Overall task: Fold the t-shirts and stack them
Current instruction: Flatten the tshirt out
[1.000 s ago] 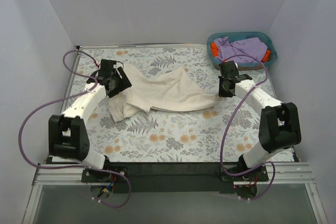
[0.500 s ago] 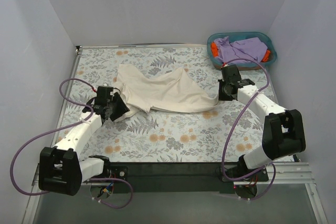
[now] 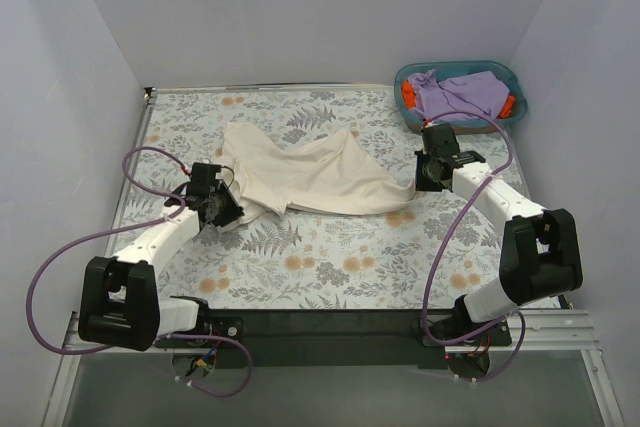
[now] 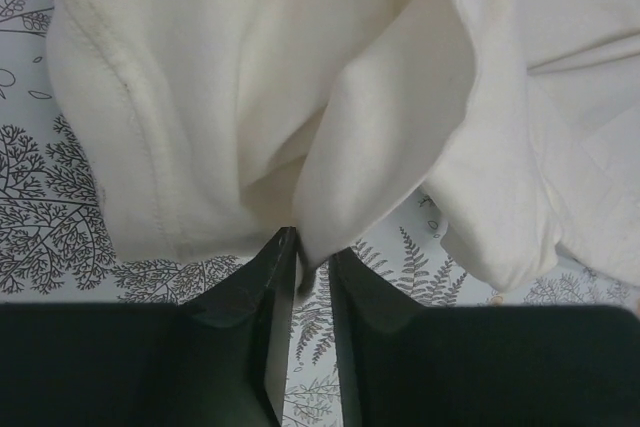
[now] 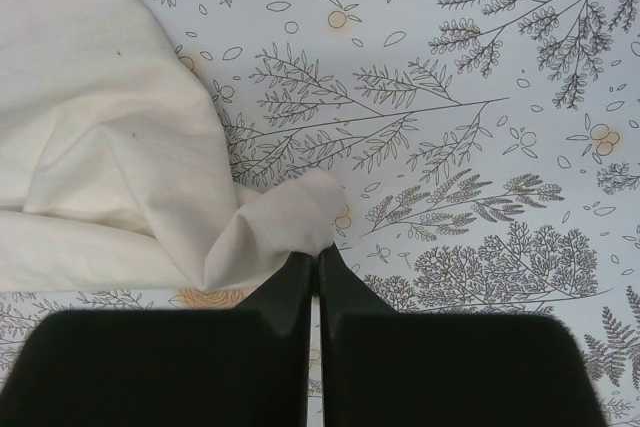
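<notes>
Your cream cloth t-shirt (image 3: 300, 175) is lying crumpled and unfolded on the floral-printed tablecloth (image 3: 340, 257), spreading from left of centre toward the right. Your left gripper (image 3: 230, 211) is sitting at the shirt's near-left corner. Its jaws are standing only a slit apart, and a rounded fold of the cream cloth is sitting pinched between the black fingertips (image 4: 275, 257). Your right gripper (image 3: 421, 185) is holding the shirt's right end, jaws pressed fully together on a small tab of cloth. At the far right, a teal oval plastic basket (image 3: 458, 64) is holding a lavender-purple cloth garment (image 3: 460, 95) and an orange-red cloth garment (image 3: 407, 95), apart from the cream shirt.
</notes>
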Robot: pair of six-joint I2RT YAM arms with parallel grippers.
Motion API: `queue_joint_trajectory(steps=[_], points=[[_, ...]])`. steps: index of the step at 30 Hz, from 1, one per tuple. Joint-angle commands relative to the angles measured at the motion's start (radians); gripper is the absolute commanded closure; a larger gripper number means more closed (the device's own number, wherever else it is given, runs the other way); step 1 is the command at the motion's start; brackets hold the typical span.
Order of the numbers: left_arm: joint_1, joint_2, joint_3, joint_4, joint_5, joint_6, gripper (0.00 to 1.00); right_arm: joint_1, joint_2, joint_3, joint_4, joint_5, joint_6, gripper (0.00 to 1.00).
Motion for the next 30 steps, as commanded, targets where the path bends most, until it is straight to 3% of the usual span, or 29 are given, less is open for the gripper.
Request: queue_joint_trajectory(steps=[1,5,14,24,30], points=[[-0.005,-0.019,-0.005,0.019,0.0,0.009,0.81,-0.003,-0.023,-0.006,0.032,-0.007,0.0,0.99],[-0.005,-0.059,0.026,-0.016,0.002,0.003,1.0,-0.003,-0.02,0.016,0.035,-0.011,0.003,0.99],[-0.004,-0.201,0.384,-0.168,-0.179,-0.021,1.0,-0.006,-0.023,0.227,0.0,0.0,0.002,0.99],[0.004,-0.092,0.913,-0.214,-0.376,0.041,1.0,-0.085,0.0,0.593,-0.078,-0.05,-0.01,0.99],[0.004,-0.189,1.022,-0.149,-0.411,0.067,1.0,-0.097,-0.121,0.662,-0.08,-0.031,-0.041,0.99]])
